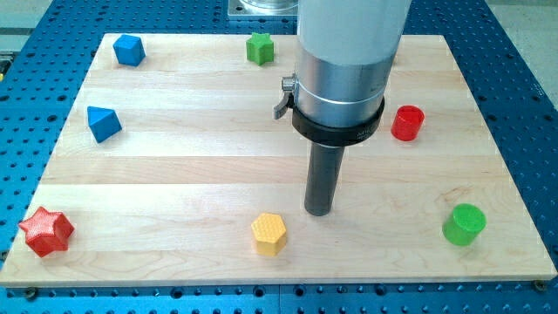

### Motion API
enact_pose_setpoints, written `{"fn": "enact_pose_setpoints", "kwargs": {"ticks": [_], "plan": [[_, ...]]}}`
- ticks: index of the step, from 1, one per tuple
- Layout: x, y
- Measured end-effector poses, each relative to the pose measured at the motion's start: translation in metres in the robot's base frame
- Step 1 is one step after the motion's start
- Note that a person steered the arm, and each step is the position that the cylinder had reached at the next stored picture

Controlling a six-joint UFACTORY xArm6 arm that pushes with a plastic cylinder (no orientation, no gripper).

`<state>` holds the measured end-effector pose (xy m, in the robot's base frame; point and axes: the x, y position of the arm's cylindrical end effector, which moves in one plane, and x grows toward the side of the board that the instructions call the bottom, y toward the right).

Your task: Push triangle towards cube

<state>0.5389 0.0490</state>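
Our tip (319,212), the lower end of the straight dark rod, rests on the pale wooden board (174,183) a little below its middle; it is a bare rod end with nothing to open or close, it holds nothing, and it touches no block. Nearest to it is the yellow hexagonal block (268,233), just beside it toward the view's lower left, with a clear gap between them. The blue triangular block (103,123), the thing we are to push, lies well apart from the tip, toward the view's left and somewhat higher, near the board's left edge. The blue cube (128,50) sits above it at the view's top left, slightly to the right. So the push we judge is needed runs upward and a touch rightward, which means the tip would first have to get below the triangle, on its side away from the cube. Farther out lie a green star-like block (259,48) at the top, a red cylinder (406,123) on the right, a green cylinder (463,224) at the lower right and a red star (46,231) at the lower left. The wide grey arm body (344,61) hides the board behind it, and the triangle's exact facing is hard to make out.
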Motion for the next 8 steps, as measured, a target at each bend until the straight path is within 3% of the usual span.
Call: {"fn": "enact_pose_setpoints", "kwargs": {"ticks": [2,4,5,7,8], "plan": [[-0.013,-0.004],[-0.033,-0.131],[-0.033,-0.161],[-0.077,-0.292],[-0.097,-0.290]]}}
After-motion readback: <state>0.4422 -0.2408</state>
